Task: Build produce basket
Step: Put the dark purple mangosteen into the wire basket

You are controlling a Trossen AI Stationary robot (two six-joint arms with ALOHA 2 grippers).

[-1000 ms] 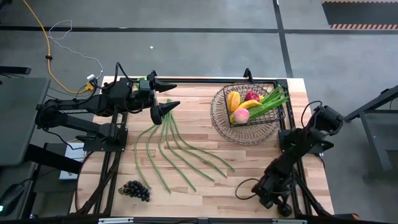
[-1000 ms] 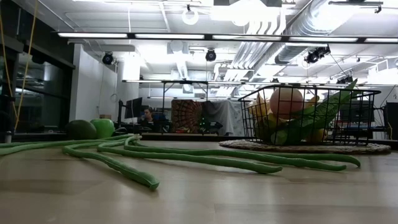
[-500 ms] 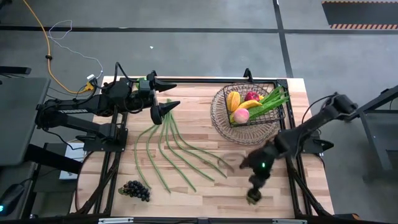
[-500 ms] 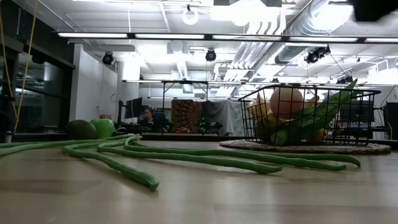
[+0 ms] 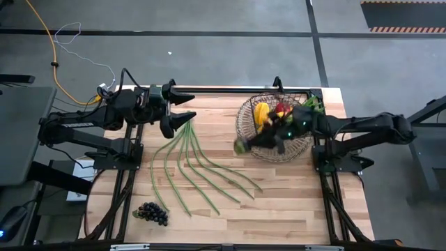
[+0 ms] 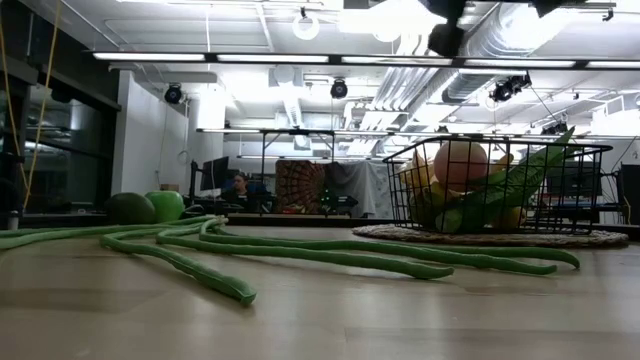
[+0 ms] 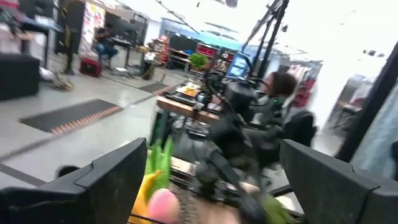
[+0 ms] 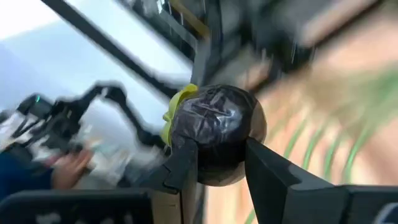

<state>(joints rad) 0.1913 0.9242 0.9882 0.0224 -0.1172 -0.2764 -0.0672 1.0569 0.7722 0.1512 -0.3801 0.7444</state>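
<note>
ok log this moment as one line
right pincer: shut on eggplant, at basket rim | left pincer: open, waiting above green beans | grapes: on table

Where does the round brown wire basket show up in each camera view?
High view: round brown wire basket at the table's far right, the right gripper over its near-left rim.
Low view: right of centre, on the tabletop.
Left wrist view: lower middle, blurred.
Right wrist view: not visible.
Shared landmark: the pink peach inside it.
</note>
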